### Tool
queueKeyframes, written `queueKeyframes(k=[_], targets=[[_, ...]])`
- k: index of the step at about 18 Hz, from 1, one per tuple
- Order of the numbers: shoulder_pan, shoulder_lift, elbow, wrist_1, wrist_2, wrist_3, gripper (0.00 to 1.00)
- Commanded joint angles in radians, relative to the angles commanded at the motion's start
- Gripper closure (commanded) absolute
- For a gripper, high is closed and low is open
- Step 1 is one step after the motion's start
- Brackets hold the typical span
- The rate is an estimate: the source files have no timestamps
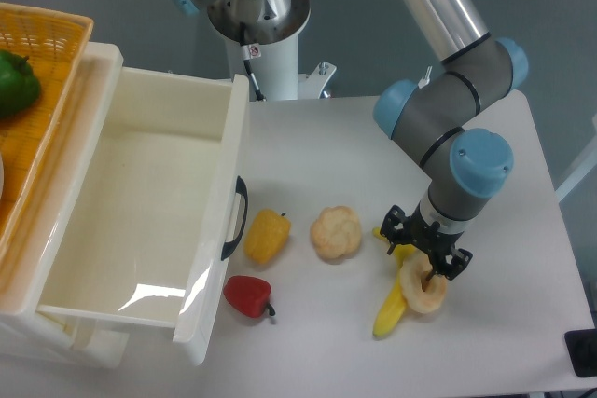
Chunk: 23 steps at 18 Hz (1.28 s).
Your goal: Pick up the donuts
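Pale tan and ring-shaped, the donut point(424, 290) lies at the right front of the white counter point(522, 165), pressed against the yellow banana point(392, 303), which runs under or beside its left edge. The black hand point(427, 247) is set down directly over the donut, its fingers spread across the ring's upper part; whether one finger reaches into the hole cannot be told, and no firm hold is shown, so the hand is judged to be partly open and holding nothing as yet. For the step to be done well, the fingers should be closed gently on the soft ring alone, and the lift should be made straight up so that the banana is not dragged along. The banana is the one thing judged to be in the way, since it touches the donut. A lumpy pastry point(336, 231) sits nearby to the left, then a yellow pepper point(266, 236) and a red pepper point(248, 296), all well apart from the hand. An open white drawer point(140, 221) stands at the far left.
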Motion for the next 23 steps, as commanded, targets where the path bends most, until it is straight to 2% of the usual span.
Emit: queueKeyframes(k=[2,3,4,6,13,17,18,19,23], targets=[[0.000,0.002,0.000,0.000,0.000,0.000,0.63],[0.000,0.003,0.003,0.000,0.000,0.000,0.78],[0.000,0.003,0.005,0.000,0.002,0.000,0.87],[0.000,0.005,0.014,0.000,0.008,0.000,0.98],[0.000,0.006,0.055,-0.003,0.060,0.006,1.00],[-0.009,0.003,0.093,-0.014,0.106,0.063,1.00],[-0.009,0.002,0.112,-0.027,0.132,0.075,1.00],[-0.009,-0.002,0.158,-0.108,0.140,0.156,1.00],[-0.009,0.003,0.210,-0.155,0.149,0.190,1.00]])
